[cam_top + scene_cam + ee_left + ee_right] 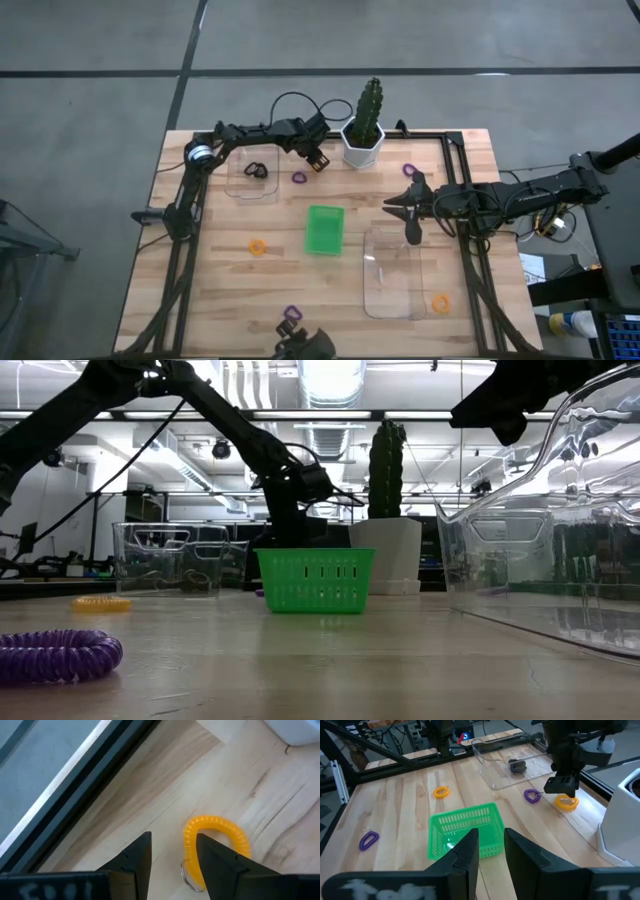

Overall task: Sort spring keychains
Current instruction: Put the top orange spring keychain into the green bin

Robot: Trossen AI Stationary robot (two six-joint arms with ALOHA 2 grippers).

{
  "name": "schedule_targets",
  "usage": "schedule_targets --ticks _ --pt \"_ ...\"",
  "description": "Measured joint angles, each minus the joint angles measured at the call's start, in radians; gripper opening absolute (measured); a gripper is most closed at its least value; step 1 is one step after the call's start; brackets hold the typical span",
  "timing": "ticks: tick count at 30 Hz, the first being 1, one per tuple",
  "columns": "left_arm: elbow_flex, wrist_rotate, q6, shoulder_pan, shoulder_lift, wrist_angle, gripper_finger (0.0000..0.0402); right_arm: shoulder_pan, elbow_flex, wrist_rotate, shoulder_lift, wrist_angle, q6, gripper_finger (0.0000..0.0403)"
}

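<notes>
Three orange spring keychains (258, 246), three purple spring keychains (298, 178) and at least one black spring keychain (255, 170) are counted, the black inside the clear plastic tray (236, 190) at upper left. The left gripper (172, 855) is held open over one orange coil at upper centre. The right gripper (491, 850) is slightly parted and empty, with bare wood around it.

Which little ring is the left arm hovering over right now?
Find the white cactus pot at the table's far edge. Just beside it hangs the left gripper, open over an orange spring keychain. The nearest other ring, the purple spring keychain, lies uncovered.
</notes>
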Motion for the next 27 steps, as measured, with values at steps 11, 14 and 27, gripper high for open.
schedule_targets --ticks 11,14,27 --pt "-0.001 0.016 -0.007 0.004 0.040 0.008 0.0147 0.000 0.000 0.000 0.000 0.000 0.000 0.0086" --pt "0.000 0.015 -0.016 0.004 0.043 0.007 0.0147 0.000 0.000 0.000 0.000 0.000 0.001 0.0086" --pt "-0.001 0.012 -0.023 0.006 0.043 0.014 0.0146 0.000 0.000 0.000 0.000 0.000 0.001 0.0086"
